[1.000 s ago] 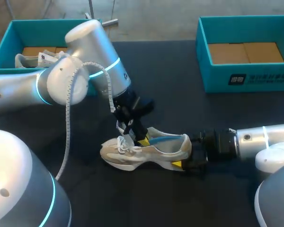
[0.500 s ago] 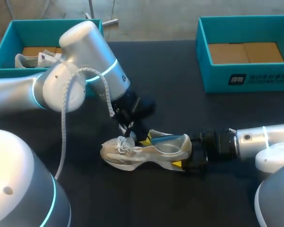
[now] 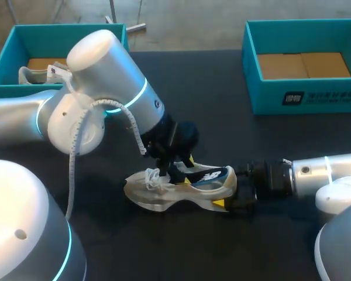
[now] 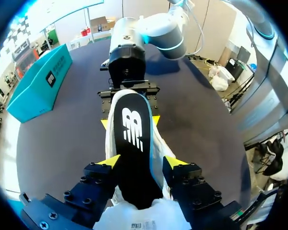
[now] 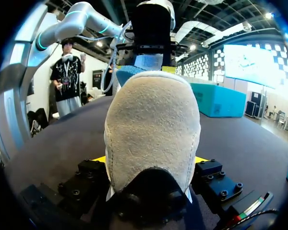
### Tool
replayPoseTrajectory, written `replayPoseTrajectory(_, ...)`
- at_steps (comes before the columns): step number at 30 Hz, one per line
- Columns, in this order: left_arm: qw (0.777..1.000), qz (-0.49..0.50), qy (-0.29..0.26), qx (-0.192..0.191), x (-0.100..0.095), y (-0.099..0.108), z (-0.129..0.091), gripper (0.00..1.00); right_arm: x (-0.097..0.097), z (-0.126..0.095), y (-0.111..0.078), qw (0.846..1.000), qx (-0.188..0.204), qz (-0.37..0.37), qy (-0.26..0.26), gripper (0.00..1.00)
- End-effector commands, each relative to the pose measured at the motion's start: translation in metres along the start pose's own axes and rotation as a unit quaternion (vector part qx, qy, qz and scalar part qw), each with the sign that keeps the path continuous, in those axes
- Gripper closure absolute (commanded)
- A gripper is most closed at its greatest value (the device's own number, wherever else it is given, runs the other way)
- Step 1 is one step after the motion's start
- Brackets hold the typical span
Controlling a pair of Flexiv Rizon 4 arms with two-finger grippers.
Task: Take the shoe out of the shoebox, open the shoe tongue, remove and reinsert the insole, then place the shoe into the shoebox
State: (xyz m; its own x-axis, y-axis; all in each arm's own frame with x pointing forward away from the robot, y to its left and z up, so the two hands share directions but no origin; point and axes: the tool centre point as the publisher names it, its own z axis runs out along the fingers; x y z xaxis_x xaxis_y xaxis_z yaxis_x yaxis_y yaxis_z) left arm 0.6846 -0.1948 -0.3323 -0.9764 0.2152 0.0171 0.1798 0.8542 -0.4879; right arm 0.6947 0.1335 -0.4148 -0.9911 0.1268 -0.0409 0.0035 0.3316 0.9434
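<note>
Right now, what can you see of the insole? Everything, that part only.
The insole is a flat, dark, foam-like strip with a white logo on its upper face and a light blue edge. It lies lengthwise over the opening of the shoe, partly out, logo side up. Its heel end points toward the right gripper, which clamps the shoe's heel. Its front part sits between the fingers of the left gripper, which appear to pinch it from both sides.

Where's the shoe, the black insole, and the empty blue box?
shoe (image 3: 139,191): head view, on its pale toe.
insole (image 4: 133,139): left wrist view, on its dark top face.
empty shoebox (image 3: 266,96): head view, on its teal front wall.
</note>
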Motion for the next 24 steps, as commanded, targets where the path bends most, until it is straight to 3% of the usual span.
replayPoseTrajectory(1,0.999,0.006,-0.036,-0.002,0.009,-0.003,-0.009,0.38,0.001,0.002,0.001,1.000,0.003,0.000,0.000,1.00)
replayPoseTrajectory(7,0.997,0.024,-0.075,-0.013,0.012,-0.017,-0.007,0.40,0.001,0.002,0.001,1.000,0.003,0.000,0.000,1.00)
replayPoseTrajectory(15,0.997,0.034,-0.069,-0.012,0.013,-0.028,-0.001,0.40,0.001,0.002,0.001,1.000,0.003,0.000,0.000,1.00)
replayPoseTrajectory(24,0.992,0.029,-0.111,-0.044,0.010,-0.036,0.016,0.43,0.001,0.002,0.001,1.000,0.003,0.000,0.000,1.00)
